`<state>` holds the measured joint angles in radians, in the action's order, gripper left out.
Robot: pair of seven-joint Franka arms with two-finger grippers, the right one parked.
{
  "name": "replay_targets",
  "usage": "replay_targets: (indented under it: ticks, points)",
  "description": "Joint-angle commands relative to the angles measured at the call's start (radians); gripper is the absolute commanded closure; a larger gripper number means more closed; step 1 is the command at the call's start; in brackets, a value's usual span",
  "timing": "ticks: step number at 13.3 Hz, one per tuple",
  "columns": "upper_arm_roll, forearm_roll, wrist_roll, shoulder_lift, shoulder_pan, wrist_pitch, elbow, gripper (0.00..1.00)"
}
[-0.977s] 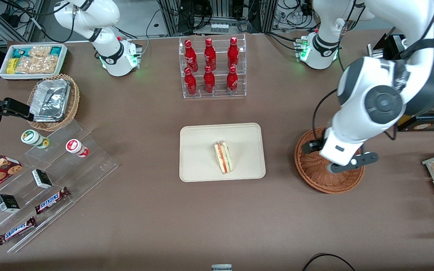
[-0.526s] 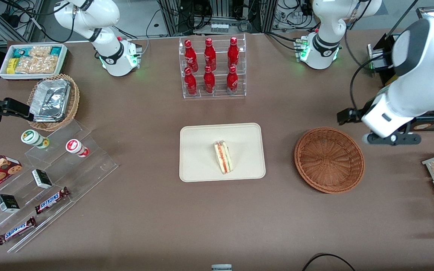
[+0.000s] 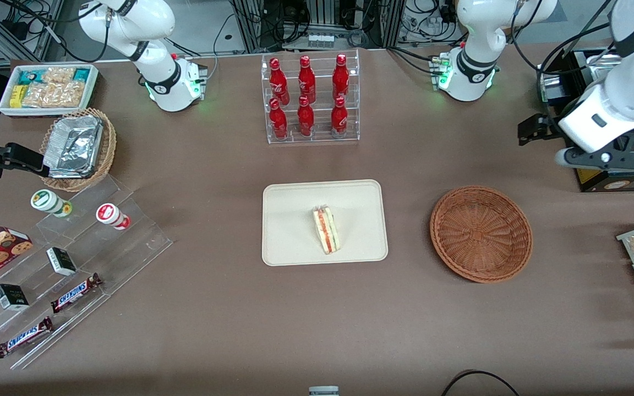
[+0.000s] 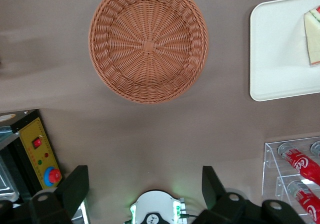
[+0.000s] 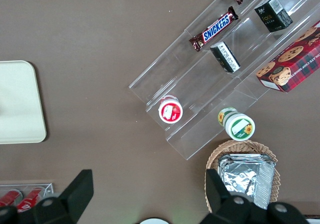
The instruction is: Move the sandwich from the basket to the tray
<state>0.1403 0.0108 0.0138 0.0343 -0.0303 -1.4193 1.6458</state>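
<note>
Lying on the tray [image 3: 295, 220], mid-counter: sandwich [image 3: 326, 230]. Sitting empty just beside, toward the working arm's end: basket [image 3: 481, 234]. Standing farther from the front camera: rack of red bottles [image 3: 309, 99]. Hovering high, well apart from the basket, jaws spread wide, gripping nothing: gripper [image 4: 145, 191].

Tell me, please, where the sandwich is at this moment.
The sandwich lies on the tray at mid-table, nearer the front camera than the bottle rack; the basket beside it is empty, and the open gripper is raised away from both.
</note>
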Motion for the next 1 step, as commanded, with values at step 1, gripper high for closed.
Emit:
replay_targets:
  ticks: [1]
  points:
    - [-0.011, 0.011, 0.031, 0.038, -0.005, 0.003, 0.028, 0.0]
